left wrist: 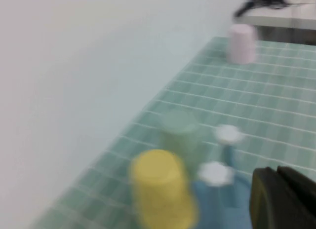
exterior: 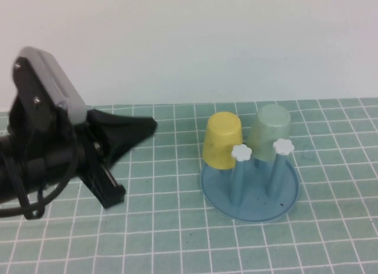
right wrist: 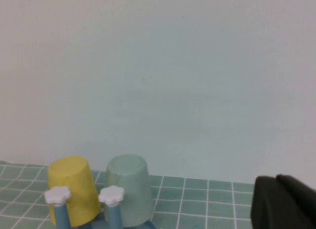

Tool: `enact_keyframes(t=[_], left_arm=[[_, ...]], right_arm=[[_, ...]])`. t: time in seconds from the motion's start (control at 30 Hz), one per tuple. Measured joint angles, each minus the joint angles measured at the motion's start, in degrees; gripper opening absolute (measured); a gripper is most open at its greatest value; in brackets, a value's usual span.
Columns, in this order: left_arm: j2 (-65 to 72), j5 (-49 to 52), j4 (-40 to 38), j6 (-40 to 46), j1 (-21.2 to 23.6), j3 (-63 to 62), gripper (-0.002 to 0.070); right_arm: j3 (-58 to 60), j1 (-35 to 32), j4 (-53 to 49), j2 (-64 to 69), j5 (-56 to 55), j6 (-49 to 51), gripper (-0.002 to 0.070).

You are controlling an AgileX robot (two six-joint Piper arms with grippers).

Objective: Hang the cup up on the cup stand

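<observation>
Sitting inverted on the stand (exterior: 251, 197) near the green-gridded tabletop's (exterior: 177, 238) far edge, cup (exterior: 270, 132); left gripper (exterior: 139, 132) and right gripper (right wrist: 284, 204) pressed together, white wall (exterior: 207, 43) behind.

The stand (exterior: 250, 188) holds the yellow cup (exterior: 222, 140) and the cup (exterior: 270, 131) upside down on its rear pegs, closing off the back. Two front pegs with white knobs (exterior: 241, 152) stand bare. Open surface (exterior: 177, 238) lies between the stand and the closed left claw (exterior: 144, 130).
</observation>
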Motion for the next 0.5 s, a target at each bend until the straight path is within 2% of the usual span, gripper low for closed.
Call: enact_keyframes(t=[0.1,0.2,0.27,0.5], left_arm=[[-4.4,-6.6,-1.6,-0.7,0.0,0.0,-0.0001],[-10.3,-15.9,-1.9,-8.6,0.0,0.1,-0.0001],[-14.6,-21.1,-2.2,-10.8,0.0,1.0,-0.0001],[-31.1,-26.6,-2.4,-11.1,0.1,4.8,-0.0001]], right_arm=[[0.0,0.0,0.0,0.0,0.0,0.0,-0.0001],[0.0,0.0,0.0,0.0,0.0,0.0,-0.0001],[0.0,0.0,0.0,0.0,0.0,0.0,-0.0001],[0.0,0.0,0.1,0.0,0.0,0.0,-0.0001]])
